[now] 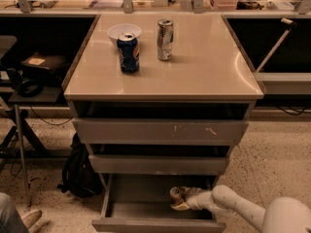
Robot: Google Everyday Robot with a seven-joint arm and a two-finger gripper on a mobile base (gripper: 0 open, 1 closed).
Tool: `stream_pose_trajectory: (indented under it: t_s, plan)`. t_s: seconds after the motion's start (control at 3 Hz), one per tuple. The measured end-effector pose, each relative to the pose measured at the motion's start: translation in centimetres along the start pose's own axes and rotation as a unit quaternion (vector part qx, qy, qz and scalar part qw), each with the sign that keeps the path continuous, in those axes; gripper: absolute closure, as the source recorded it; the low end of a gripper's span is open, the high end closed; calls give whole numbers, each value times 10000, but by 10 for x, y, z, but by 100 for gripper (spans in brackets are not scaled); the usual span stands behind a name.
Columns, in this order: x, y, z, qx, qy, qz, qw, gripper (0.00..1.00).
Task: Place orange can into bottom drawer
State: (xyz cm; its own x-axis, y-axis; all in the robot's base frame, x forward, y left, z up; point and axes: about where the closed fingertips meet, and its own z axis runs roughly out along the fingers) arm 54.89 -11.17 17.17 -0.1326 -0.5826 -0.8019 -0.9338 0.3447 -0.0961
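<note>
The orange can (178, 196) lies tilted inside the open bottom drawer (146, 221), toward its right side, silver top facing left. My gripper (186, 199) reaches in from the lower right on a white arm and opens around the can low in the drawer. The two upper drawers (160, 131) stand slightly pulled out above it.
A dark blue can (129, 52), a silver-grey can (165, 39) and a white bowl (124, 31) stand on the cabinet's beige top (204, 72). A black backpack (77, 171) leans at the cabinet's left. A desk with dark gear (29, 76) is further left.
</note>
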Motion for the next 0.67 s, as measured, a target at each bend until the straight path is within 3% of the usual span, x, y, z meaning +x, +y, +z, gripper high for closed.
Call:
stream_pose_trajectory:
  t_s: [0.67]
  plan:
    - [0,0,0,-1,0,0,10000,12]
